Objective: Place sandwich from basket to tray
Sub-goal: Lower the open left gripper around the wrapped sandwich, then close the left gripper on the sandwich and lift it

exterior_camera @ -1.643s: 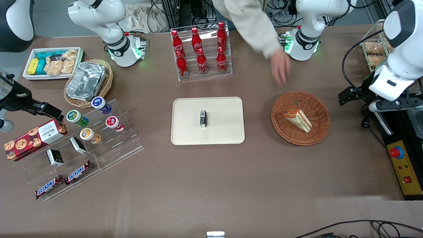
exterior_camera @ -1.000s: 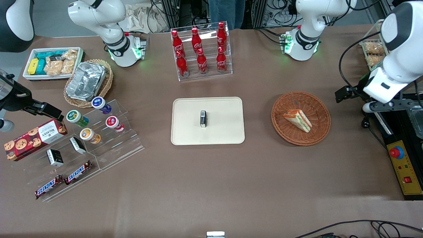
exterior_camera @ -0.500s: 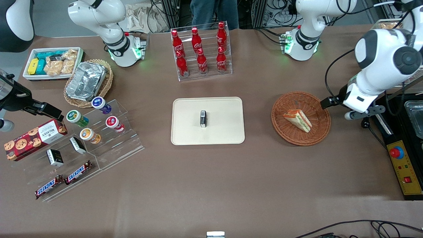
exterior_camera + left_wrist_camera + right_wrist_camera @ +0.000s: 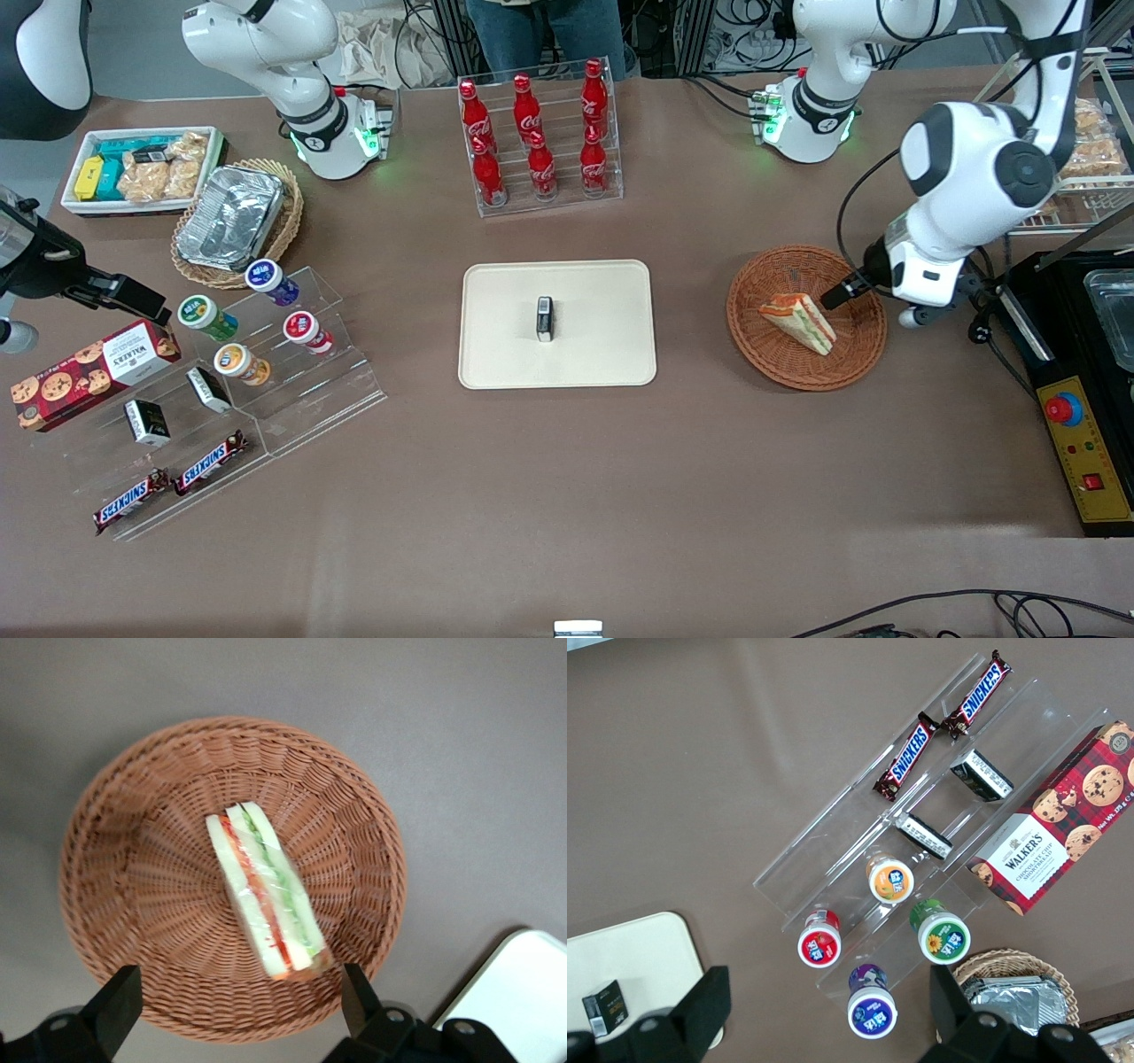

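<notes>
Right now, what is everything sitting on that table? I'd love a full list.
sandwich: one, white bread with green and red filling, in the basket
basket: one, reddish-brown wicker, toward the working arm's end
tray: one, cream, mid-table
small boxes: three, dark and white, one on the tray, two on clear steps
cola bottles: six, red, in a clear rack
foil pan: one, silver, in a tan basket
snack bin: one, white, toward the parked arm's end
cups: four, on clear steps
Snickers bars: two
cookie box: one, red
gripper: open, above the basket
</notes>
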`<state>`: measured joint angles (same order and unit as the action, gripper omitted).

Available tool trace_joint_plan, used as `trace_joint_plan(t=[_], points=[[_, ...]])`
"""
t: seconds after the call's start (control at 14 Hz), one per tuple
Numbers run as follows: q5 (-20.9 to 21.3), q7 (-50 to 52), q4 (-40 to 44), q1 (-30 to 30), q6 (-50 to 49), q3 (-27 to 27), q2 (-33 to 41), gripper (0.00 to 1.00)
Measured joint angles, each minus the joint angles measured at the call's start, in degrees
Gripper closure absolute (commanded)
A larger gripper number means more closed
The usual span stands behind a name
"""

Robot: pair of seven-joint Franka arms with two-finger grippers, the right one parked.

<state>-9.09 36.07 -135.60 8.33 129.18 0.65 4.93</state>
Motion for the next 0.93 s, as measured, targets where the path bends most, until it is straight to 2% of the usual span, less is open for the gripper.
trace_joint_plan(t=[0.21, 0.57, 0.93], points=[[0.0, 4.2, -0.2, 0.5, 2.1, -0.1, -1.4, 0.00], [0.0, 13.0, -3.4, 2.1, 12.2, -0.2, -5.6, 0.00], [0.0, 15.7, -4.0, 2.2, 14.4, -0.2, -8.2, 0.01]])
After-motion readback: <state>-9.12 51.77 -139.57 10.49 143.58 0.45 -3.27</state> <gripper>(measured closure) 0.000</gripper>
